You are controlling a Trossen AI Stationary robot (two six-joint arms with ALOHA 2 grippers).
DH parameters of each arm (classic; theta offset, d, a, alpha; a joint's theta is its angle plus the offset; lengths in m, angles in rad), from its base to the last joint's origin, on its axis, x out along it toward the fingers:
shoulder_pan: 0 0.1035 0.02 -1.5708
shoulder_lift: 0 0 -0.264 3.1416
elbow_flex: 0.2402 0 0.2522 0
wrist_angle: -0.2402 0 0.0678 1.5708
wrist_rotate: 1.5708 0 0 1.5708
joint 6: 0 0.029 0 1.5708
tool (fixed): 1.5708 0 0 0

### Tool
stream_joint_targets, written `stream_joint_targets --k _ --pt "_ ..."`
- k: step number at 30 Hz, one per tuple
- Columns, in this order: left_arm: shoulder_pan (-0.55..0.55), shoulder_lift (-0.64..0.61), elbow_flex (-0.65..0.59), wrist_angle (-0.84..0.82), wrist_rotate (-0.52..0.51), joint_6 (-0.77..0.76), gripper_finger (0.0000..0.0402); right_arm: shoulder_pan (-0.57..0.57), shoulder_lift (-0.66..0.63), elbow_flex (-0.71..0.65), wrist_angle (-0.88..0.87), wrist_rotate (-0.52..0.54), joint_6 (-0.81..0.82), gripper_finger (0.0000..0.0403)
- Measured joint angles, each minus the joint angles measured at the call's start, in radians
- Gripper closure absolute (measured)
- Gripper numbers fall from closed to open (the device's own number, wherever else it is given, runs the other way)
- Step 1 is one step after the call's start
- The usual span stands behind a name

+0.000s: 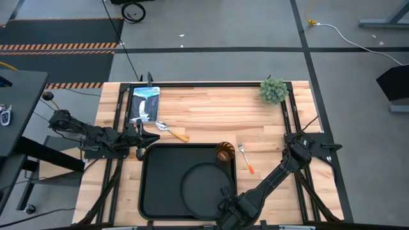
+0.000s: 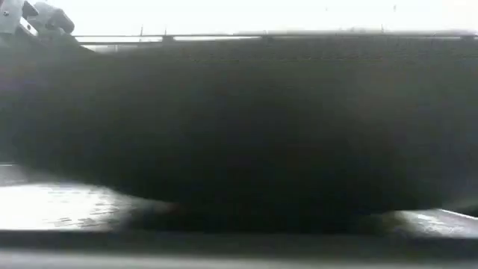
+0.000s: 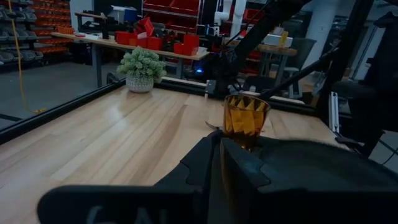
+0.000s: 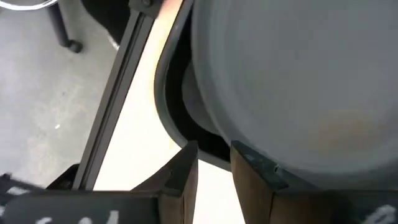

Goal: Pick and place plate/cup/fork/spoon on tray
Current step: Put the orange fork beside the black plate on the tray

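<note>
At the near edge of the tray (image 1: 153, 185), the right gripper (image 1: 227, 214) sits low over the tray's rim, close by the plate (image 1: 204, 182). In the right wrist view its two fingers (image 4: 183, 171) stand a narrow gap apart, with the tray's rim running just ahead of them and the plate's pale-looking surface (image 4: 298, 81) filling the space beyond; nothing is seen pinched between them, and whether a finger touches the rim cannot be told. The plate sits with its near edge raised over the tray's near rim, toward the tray's right half. The cup (image 1: 223, 152) stands upright in the tray's far right corner, apart from the plate. The fork (image 1: 246, 160) lies on the wooden table just to the right of the tray, tines pointing away. The spoon (image 1: 171, 131) lies on the table just beyond the tray's far left corner. The left gripper (image 1: 142, 142) waits at the tray's far left corner, near the spoon; its fingers look drawn close together, holding nothing. A small potted plant (image 1: 273, 91) stands well beyond the tray.
</note>
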Motion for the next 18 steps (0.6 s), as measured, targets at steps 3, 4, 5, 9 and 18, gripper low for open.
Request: stream_joint_targets --k 3,4,5,9,18 --pt "0.0 0.0 0.0 0.0 0.0 0.0 0.0358 0.025 0.0 0.0 -0.014 0.043 0.014 0.0302" --pt "0.0 0.0 0.0 0.0 0.0 0.0 0.0358 0.033 0.0 0.0 -0.022 0.06 0.021 0.0302" --pt "0.0 0.0 0.0 0.0 0.0 0.0 0.0358 0.038 0.0 0.0 -0.031 0.074 0.031 0.0302" --pt "0.0 0.0 0.0 0.0 0.0 0.0 0.0358 0.043 -0.028 -0.023 -0.047 0.08 0.091 0.031" --pt "0.0 0.0 0.0 0.0 0.0 0.0 0.0358 0.042 -0.274 -0.401 0.156 0.145 0.284 0.0338"
